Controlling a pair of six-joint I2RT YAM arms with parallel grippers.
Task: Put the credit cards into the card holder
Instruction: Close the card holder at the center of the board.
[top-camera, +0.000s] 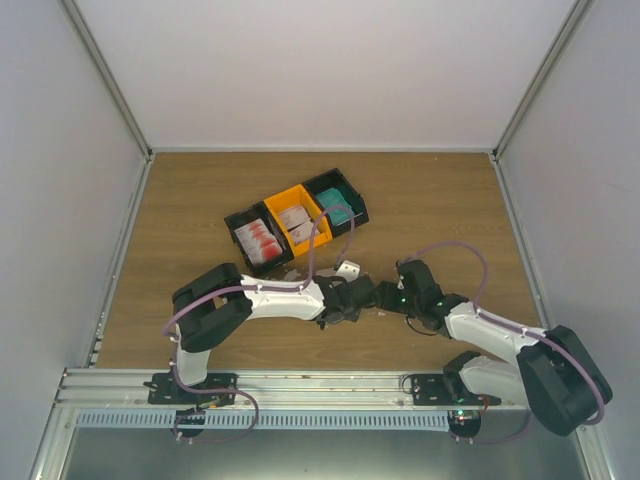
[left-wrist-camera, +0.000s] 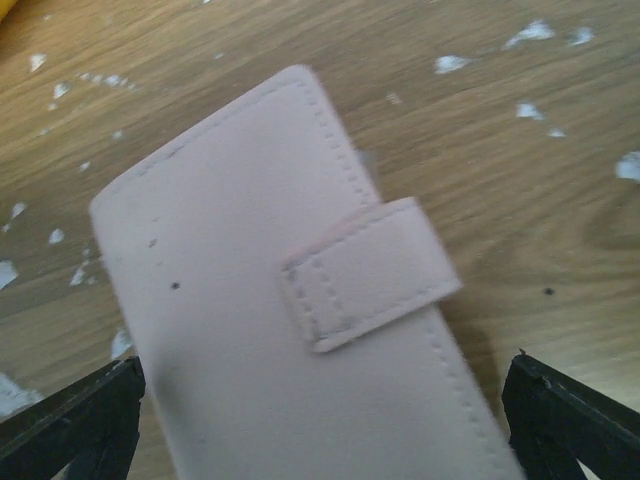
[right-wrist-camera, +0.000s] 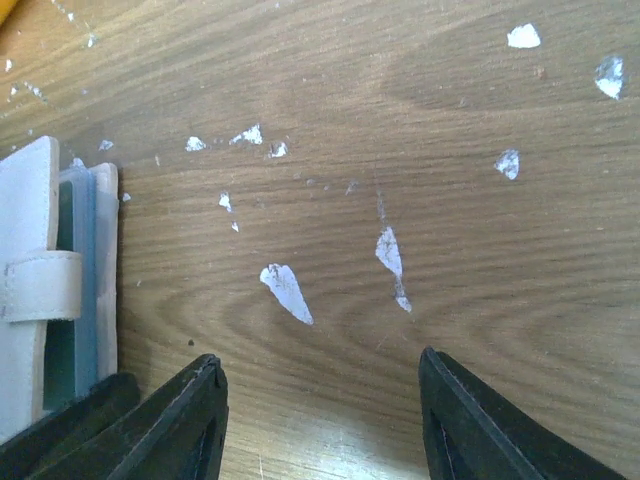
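The beige card holder (left-wrist-camera: 270, 330) lies flat on the wood table, its tab strap (left-wrist-camera: 365, 270) folded over the front. My left gripper (left-wrist-camera: 322, 365) is open, with a finger on each side of the holder and a gap between them and it. In the right wrist view the holder (right-wrist-camera: 25, 260) is at the left edge, with teal card edges (right-wrist-camera: 68, 250) showing inside it. My right gripper (right-wrist-camera: 320, 358) is open and empty over bare wood to its right. In the top view both grippers (top-camera: 360, 297) meet just below a small pale thing (top-camera: 347, 269), likely the holder.
Three joined bins stand behind the grippers: a black one with white and red cards (top-camera: 258, 240), an orange one with white cards (top-camera: 297, 222) and a black one with teal cards (top-camera: 337, 206). White scraps (right-wrist-camera: 288, 292) dot the wood. Walls close in the table.
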